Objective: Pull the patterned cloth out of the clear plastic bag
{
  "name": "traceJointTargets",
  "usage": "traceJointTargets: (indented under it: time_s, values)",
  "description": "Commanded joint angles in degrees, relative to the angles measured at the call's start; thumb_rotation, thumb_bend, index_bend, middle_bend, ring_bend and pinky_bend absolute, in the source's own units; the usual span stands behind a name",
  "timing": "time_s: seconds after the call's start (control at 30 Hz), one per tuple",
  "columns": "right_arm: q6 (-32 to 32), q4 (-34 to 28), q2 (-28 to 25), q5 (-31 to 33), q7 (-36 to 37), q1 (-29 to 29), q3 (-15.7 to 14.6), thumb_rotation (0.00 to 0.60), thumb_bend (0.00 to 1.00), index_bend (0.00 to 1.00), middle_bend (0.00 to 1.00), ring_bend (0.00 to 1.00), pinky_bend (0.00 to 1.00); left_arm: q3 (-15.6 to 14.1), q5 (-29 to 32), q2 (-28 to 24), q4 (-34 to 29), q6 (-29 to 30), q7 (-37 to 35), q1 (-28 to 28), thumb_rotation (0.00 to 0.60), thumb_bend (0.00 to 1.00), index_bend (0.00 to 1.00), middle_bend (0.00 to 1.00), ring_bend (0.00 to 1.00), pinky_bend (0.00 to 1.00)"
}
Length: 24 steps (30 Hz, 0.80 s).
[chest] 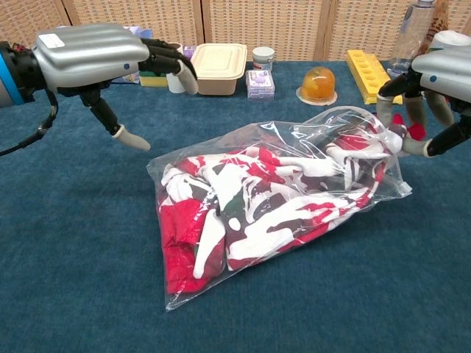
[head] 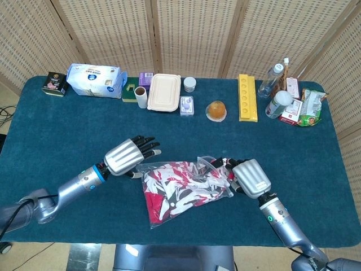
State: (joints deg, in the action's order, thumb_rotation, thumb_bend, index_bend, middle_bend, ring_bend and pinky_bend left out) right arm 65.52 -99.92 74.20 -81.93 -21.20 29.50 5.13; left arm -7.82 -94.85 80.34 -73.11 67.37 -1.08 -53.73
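The clear plastic bag (chest: 184, 288) lies flat on the blue table with the red, white and black patterned cloth (chest: 250, 206) bunched inside it. In the head view the bag (head: 210, 164) and the cloth (head: 180, 191) sit near the front middle. My right hand (chest: 441, 73) is at the bag's open right end, its fingertips (chest: 401, 131) pinching a red bit of cloth that pokes out there; it shows again as the right hand (head: 252, 178) in the head view. My left hand (chest: 92, 48) hovers left of the bag with fingers spread and nothing in it, and the head view also shows this left hand (head: 123, 156).
Along the table's far edge stand a black tin (head: 54, 83), a tissue pack (head: 95, 79), a beige lunch box (head: 164, 92), a small jar (head: 189, 84), an orange ball (head: 216, 109), a yellow tray (head: 247, 97), bottles (head: 271, 79) and snack packets (head: 309, 107).
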Motion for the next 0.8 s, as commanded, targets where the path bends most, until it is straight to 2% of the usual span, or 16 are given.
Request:
traceJointTargets:
  time_s: [0.03, 0.13, 0.3, 0.53, 0.8]
  values:
    - [-0.05, 0.06, -0.06, 0.14, -0.02, -0.05, -0.05, 0.600, 0.48, 0.59, 0.43, 0.58, 0.65, -0.94, 2.91, -2.98, -3.88, -5.04, 0.90, 0.65, 0.553, 0.00, 0.25, 0.19, 0.16, 0.26]
    - [-0.09, 0.19, -0.02, 0.21, 0.06, -0.11, -0.15, 0.600, 0.48, 0.59, 0.43, 0.58, 0.65, -1.41, 5.36, -5.23, -6.25, -10.00, 2.35, 0.43, 0.547, 0.00, 0.25, 0.19, 0.14, 0.24]
    - [-0.29, 0.44, 0.16, 0.07, 0.23, -0.05, -0.30, 0.600, 0.48, 0.59, 0.43, 0.58, 0.65, -0.90, 8.57, -5.18, -7.22, -15.38, 4.81, 0.37, 0.542, 0.02, 0.25, 0.19, 0.13, 0.23]
    - [-0.69, 1.03, 0.43, -0.23, 0.93, 0.03, -0.62, 0.600, 0.48, 0.59, 0.43, 0.59, 0.65, 1.34, 11.96, -1.31, -4.48, -16.75, 10.24, 1.94, 0.543, 0.07, 0.26, 0.18, 0.13, 0.23]
    - [-0.99, 1.45, 0.45, -0.08, 1.35, 0.07, -0.68, 0.600, 0.47, 0.59, 0.43, 0.59, 0.65, 4.25, 13.03, 3.24, -1.91, -17.25, 10.96, 2.21, 0.542, 0.11, 0.28, 0.18, 0.13, 0.23]
